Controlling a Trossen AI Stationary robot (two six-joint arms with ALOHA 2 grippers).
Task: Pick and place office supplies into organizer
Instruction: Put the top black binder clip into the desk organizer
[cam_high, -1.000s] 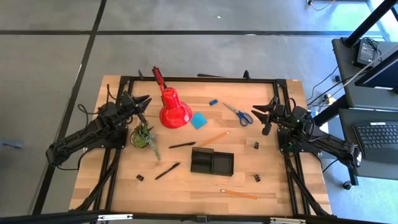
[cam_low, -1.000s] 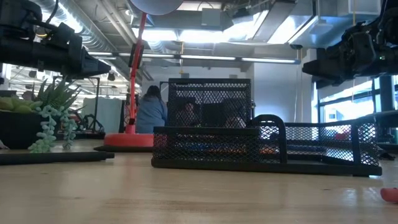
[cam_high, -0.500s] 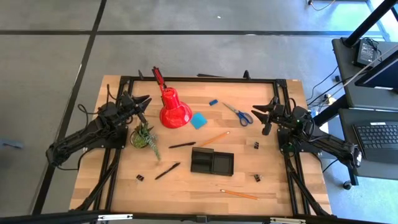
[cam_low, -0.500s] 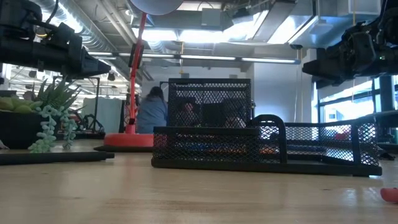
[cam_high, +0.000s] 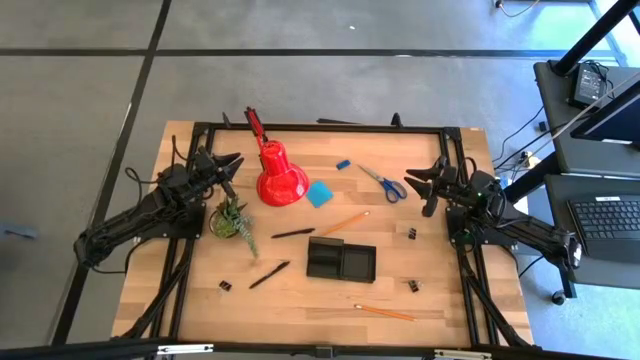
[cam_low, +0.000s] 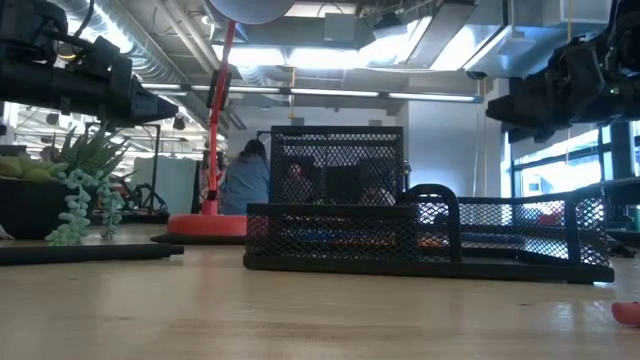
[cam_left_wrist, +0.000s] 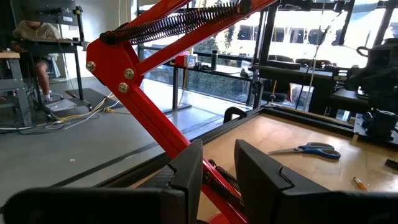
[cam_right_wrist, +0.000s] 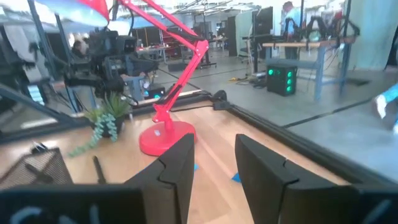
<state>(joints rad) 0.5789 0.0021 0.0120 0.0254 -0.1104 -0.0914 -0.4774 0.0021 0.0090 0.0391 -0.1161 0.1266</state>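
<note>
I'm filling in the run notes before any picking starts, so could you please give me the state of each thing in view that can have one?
left gripper: open, empty, raised beside the lamp.
right gripper: open, empty, raised near the scissors.
scissors: closed, flat on the table.
organizer: upright, looks empty.
lamp: standing, shade down.
potted plant: upright.

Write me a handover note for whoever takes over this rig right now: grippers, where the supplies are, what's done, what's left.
Left gripper: open, empty, raised beside the lamp.
Right gripper: open, empty, raised near the scissors.
Organizer: centre of the table, looks empty.
On the table: scissors, eraser, note pad, two pencils, two pens, binder clips.
Done: nothing placed.
Left: everything.
</note>
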